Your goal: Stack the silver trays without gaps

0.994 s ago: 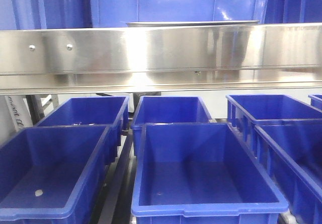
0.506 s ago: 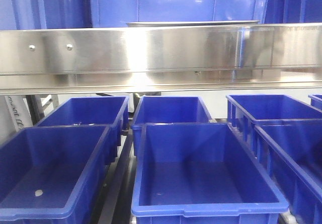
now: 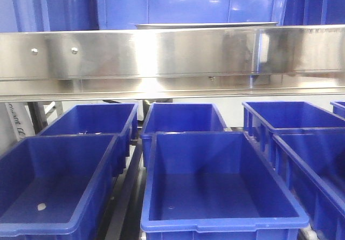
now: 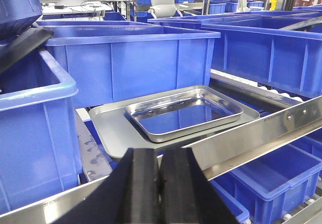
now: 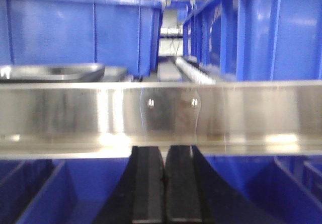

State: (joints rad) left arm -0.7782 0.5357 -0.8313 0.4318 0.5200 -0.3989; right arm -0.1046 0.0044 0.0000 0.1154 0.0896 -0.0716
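Note:
Two silver trays lie on the upper shelf behind the steel rail. In the left wrist view a small shiny tray (image 4: 183, 116) rests on top of a wider, duller tray (image 4: 108, 124), set toward its right side. My left gripper (image 4: 161, 156) is shut and empty, just in front of the rail and short of the trays. My right gripper (image 5: 164, 156) is shut and empty, below the rail, with a tray's rim (image 5: 50, 72) up to its left. The front view shows only the thin tray edge (image 3: 205, 25) above the rail; neither gripper shows there.
A long steel rail with screws (image 3: 172, 56) crosses in front of the shelf, also in the wrist views (image 4: 256, 131) (image 5: 161, 113). Large blue bins (image 4: 131, 58) stand behind and beside the trays. Several open blue bins (image 3: 215, 180) fill the lower level.
The reflections on the right part of the rail have shifted slightly. The tray edge and bins have not moved.

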